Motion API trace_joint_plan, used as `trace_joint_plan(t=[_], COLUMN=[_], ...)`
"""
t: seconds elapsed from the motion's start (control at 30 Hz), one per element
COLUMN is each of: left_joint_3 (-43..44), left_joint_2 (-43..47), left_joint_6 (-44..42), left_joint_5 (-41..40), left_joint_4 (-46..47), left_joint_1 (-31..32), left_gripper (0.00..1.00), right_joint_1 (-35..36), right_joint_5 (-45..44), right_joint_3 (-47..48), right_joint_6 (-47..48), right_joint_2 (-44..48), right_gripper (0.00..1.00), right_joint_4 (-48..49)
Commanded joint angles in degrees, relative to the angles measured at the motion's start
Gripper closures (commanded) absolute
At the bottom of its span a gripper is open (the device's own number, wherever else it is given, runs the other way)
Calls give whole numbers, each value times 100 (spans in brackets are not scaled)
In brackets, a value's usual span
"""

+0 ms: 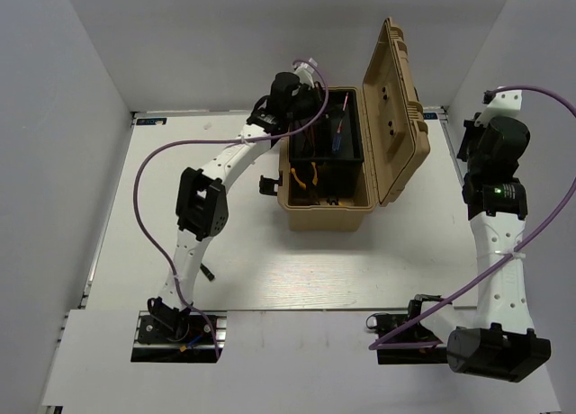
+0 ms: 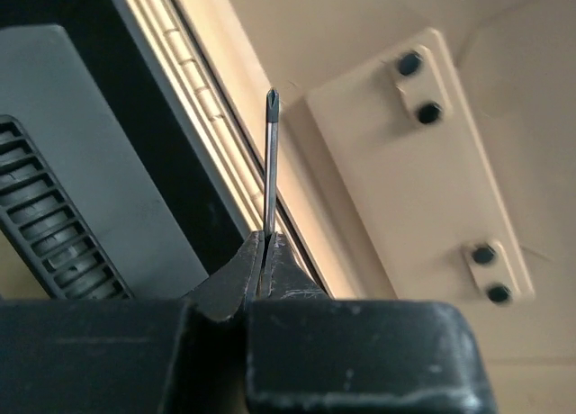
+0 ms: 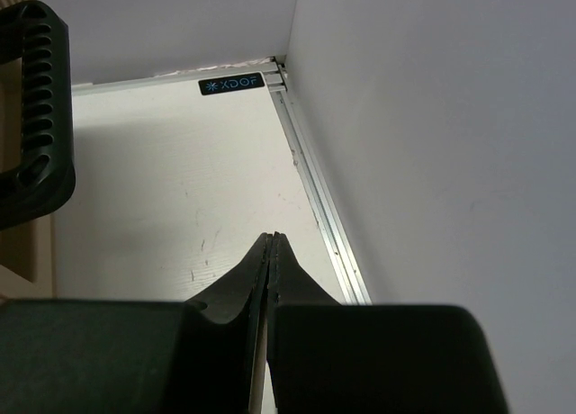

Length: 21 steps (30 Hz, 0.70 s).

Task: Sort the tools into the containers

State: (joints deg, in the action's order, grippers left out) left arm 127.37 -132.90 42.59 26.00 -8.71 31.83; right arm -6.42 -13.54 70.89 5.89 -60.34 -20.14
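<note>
Left jaws pinch screwdriver (image 2: pixel 270 162); right jaws closed, empty; white table (image 1: pixel 270 270), white walls (image 3: pixel 432 117).

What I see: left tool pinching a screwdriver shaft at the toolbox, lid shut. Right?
No, the lid stands open, as the top external view shows. The left tool does pinch a screwdriver shaft at the toolbox.

White table (image 1: pixel 270 274) enclosed by plain white walls (image 1: pixel 54 117). An aluminium rail (image 3: pixel 328 211) borders its edge, and a dark XDOF label (image 3: pixel 232 85) sits near the far corner.
</note>
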Motion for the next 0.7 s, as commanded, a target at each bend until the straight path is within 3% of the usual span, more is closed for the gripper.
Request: trace_joint_plan(t=[0.0,0.1,0.17,0.2,0.3,0.4,0.5,0.57,0.63,0.67], left_joint_3=[332,394,394,394,394,394,621,622,535,439], left_joint_2=[80,27,27,-25,-25,-25,-25,237,597,1095], left_joint_6=[224,171,118,118,57,57,57,-180,-469,-888], left_joint_5=[-446,-753,-868,-921,-983,-983,-930,-1008,-1193,-1516], left_joint_4=[265,-25,-157,-227,-280,-333,-403,-465,-754,-903], left_joint_1=[129,182,183,183,183,183,183,183,244,244], left_gripper=[100,99,89,77,57,49,49,54,74,98], right_joint_1=[-26,-26,-26,-26,-26,-26,-18,-26,-35,-18], right_joint_5=[18,18,18,44,36,36,27,27,53,36], right_joint_3=[-58,-75,-93,-93,-102,-111,-111,-128,-128,-128], right_joint_6=[-70,-62,-62,-62,-79,-88,-79,-53,-44,-18], right_joint_2=[162,171,198,198,215,241,268,268,286,277], right_gripper=[100,100,100,100,100,100,100,100,100,100], right_joint_4=[151,159,142,142,151,107,89,89,89,89])
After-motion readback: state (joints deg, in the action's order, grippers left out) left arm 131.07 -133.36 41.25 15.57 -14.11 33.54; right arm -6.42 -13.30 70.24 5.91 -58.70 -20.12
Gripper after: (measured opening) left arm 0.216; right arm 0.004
